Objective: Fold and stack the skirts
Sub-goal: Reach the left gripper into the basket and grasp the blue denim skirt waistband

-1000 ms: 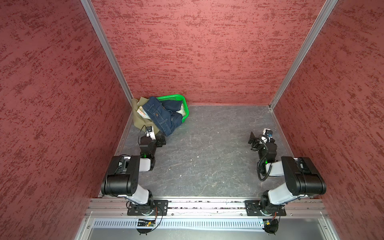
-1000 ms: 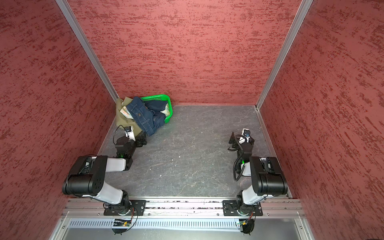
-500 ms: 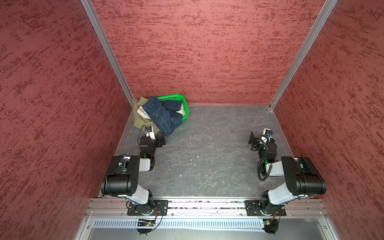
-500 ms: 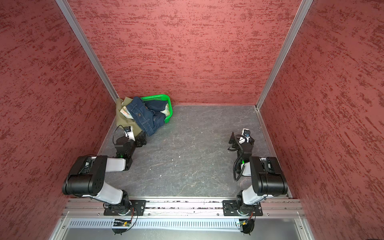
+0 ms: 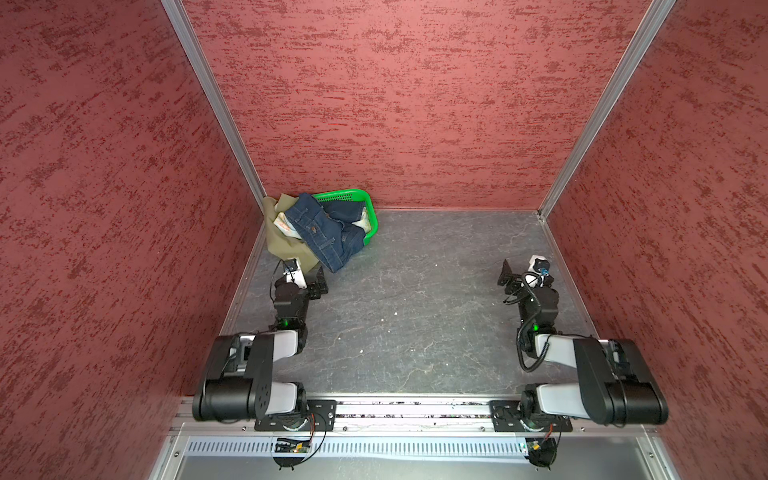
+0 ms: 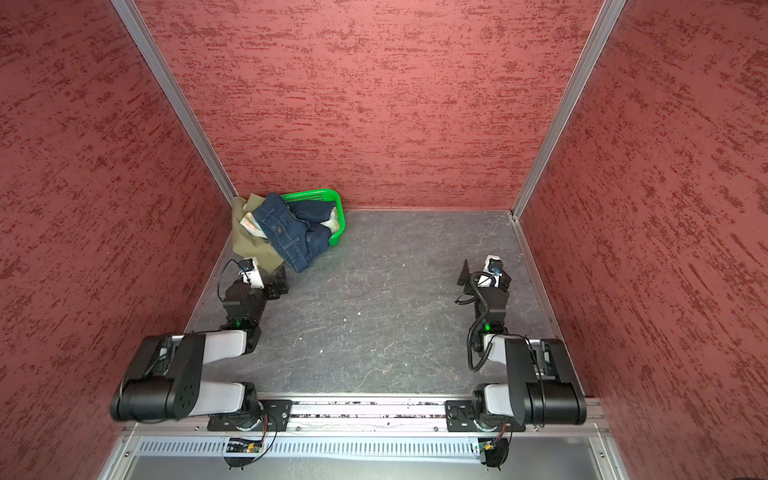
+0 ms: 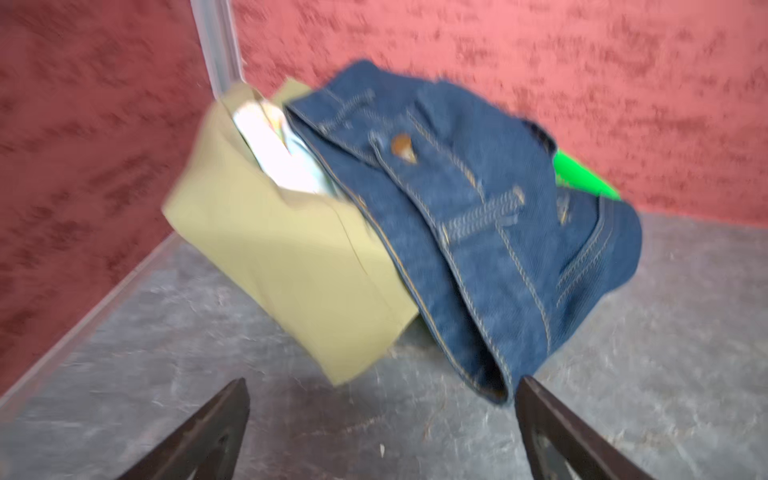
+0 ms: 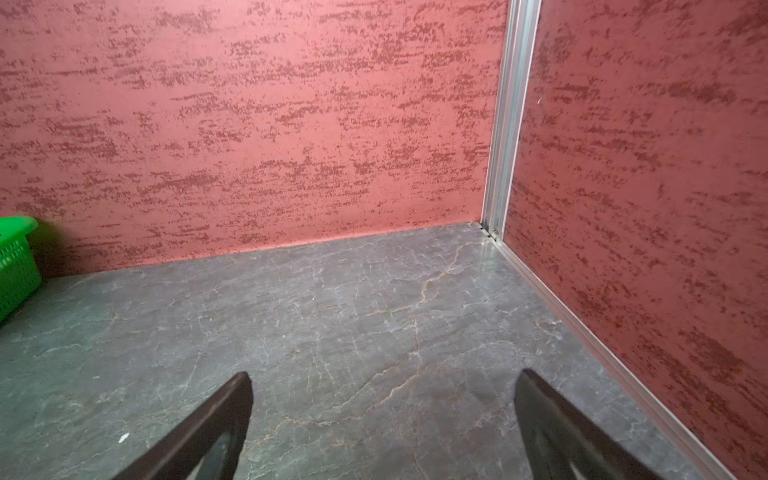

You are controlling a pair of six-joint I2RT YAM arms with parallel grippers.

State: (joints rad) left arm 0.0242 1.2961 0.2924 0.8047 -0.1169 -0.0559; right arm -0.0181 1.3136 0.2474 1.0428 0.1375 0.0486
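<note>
I am seeing the skirts heaped in the far left corner, spilling from the basket [image 5: 354, 194]. The denim skirt [image 5: 328, 232] is lying on top, its long axis running from the corner toward the left pincer [image 7: 382, 386], with its lower end touching the worktop [image 5: 415, 299]. The olive skirt [image 5: 286, 249] is draping beside it, with the floral skirt [image 5: 284, 220] tucked between. Both pincers are standing spread and empty, and the right pincer [image 8: 382, 380] is hovering well apart.
</note>
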